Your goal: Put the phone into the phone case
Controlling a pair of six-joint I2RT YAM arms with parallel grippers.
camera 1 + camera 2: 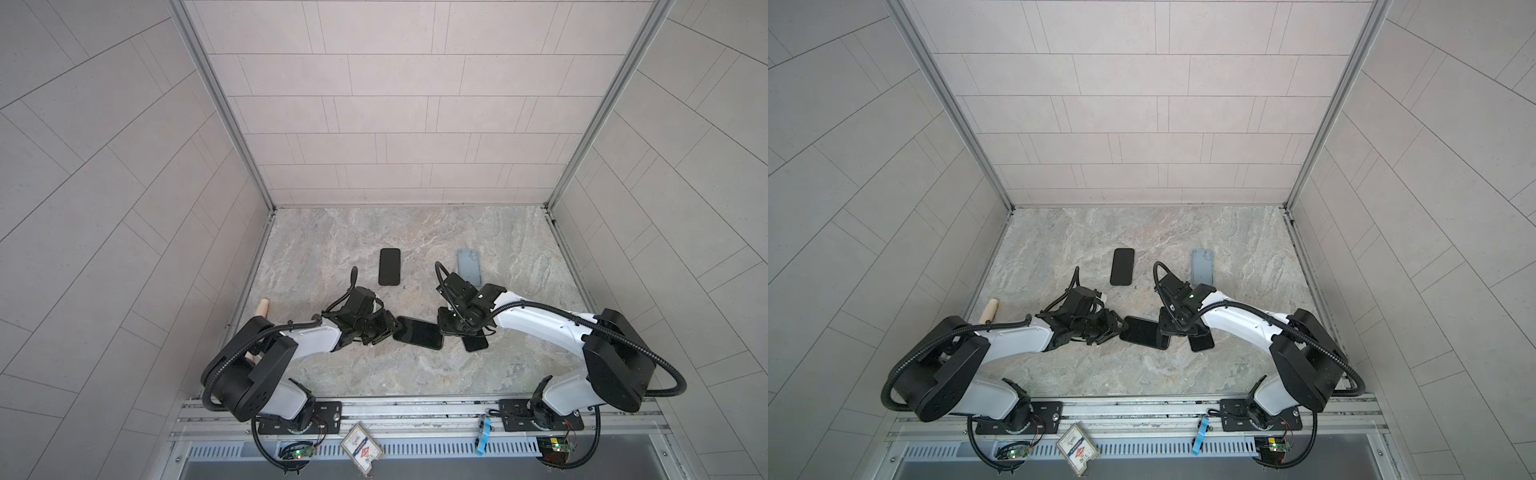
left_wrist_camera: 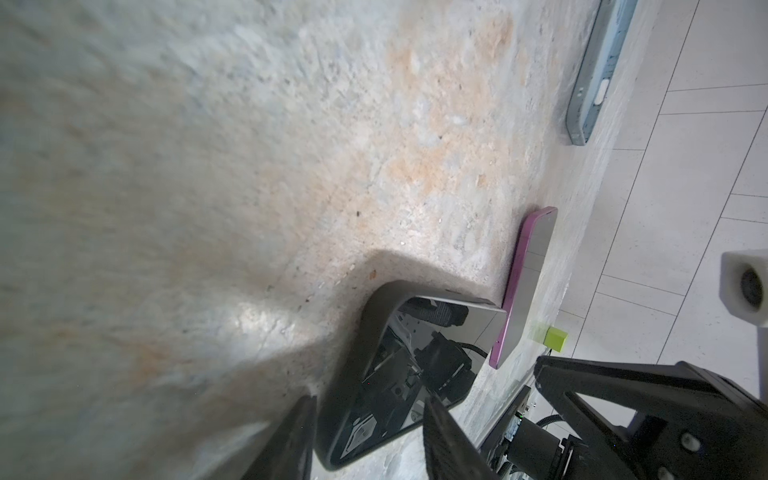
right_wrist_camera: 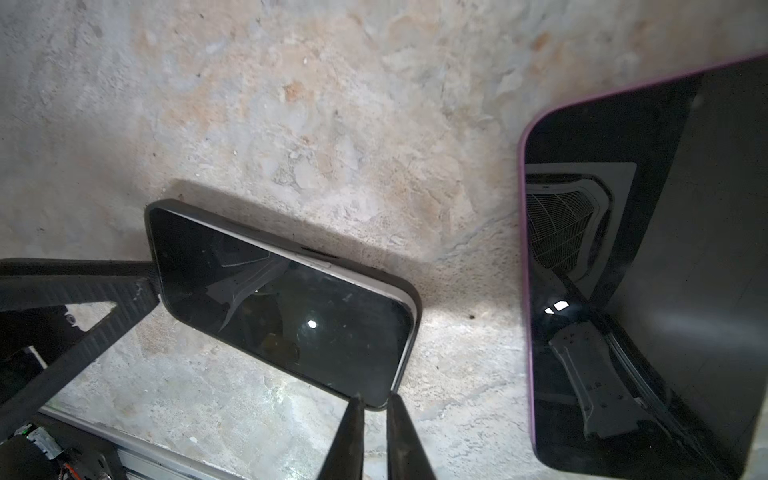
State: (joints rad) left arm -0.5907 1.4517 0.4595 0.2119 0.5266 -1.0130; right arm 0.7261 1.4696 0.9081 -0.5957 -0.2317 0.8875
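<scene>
Left fingers [image 2: 291,440] are at one short end of the black phone case [image 2: 370,332]. The phone [image 3: 282,307] lies in it, toward the surface's [image 1: 316,374] front edge, midway between its sides. Right fingers [image 3: 349,440], barely parted, meet the opposite corner; whether they grip is unclear. A purple phone [image 3: 623,291] alongside is half hidden under the right wrist. Nearer the back edge lie a black phone [image 1: 389,267] and a blue-grey case [image 1: 467,266].
</scene>
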